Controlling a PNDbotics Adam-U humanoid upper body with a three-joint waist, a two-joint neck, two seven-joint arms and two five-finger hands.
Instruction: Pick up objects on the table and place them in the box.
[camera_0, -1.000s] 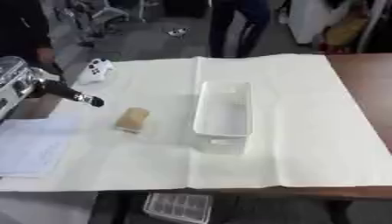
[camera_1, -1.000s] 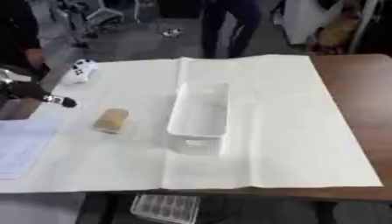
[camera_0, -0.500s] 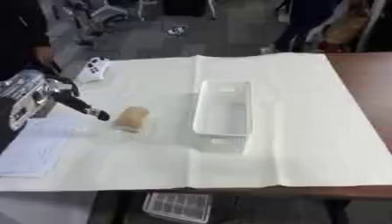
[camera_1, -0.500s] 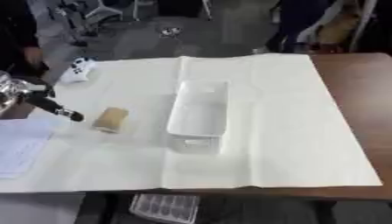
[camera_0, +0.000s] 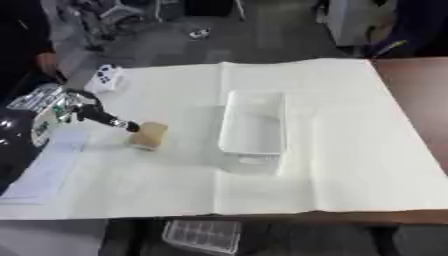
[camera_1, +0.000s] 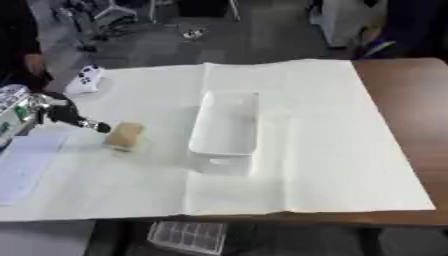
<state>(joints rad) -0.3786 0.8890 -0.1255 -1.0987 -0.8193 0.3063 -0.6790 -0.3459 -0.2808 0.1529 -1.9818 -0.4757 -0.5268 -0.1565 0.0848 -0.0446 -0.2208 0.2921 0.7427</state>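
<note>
While the left hand (camera_0: 83, 111) reaches in from the nine o'clock edge of the counter (camera_0: 411, 100), the step in hand looks like the approach to the first pick: nothing is held yet, and the white box (camera_0: 254, 122) in the middle of the white cloth (camera_0: 341, 150) appears to have nothing in it. The one object plainly waiting to be moved is a small tan block (camera_0: 147, 135), lying on the cloth at about nine o'clock from the box and well apart from it. One dark finger (camera_1: 87, 123) stretches out straight toward four o'clock, its tip touching or just short of the block's near upper corner; I cannot tell which. The rest of that hand is too indistinct to read, though nothing is curled round the block, so I take the hand as spread rather than closed. The silver and black forearm behind it slopes down from the view's left edge. The next move, as I judge it, calls for bringing the palm over the block and closing fingers and thumb on its sides, then lifting and carrying it toward three o'clock to drop it inside the box. The right hand shows in neither view. A small white device (camera_0: 104, 77) sits near the cloth's ten o'clock corner.
</note>
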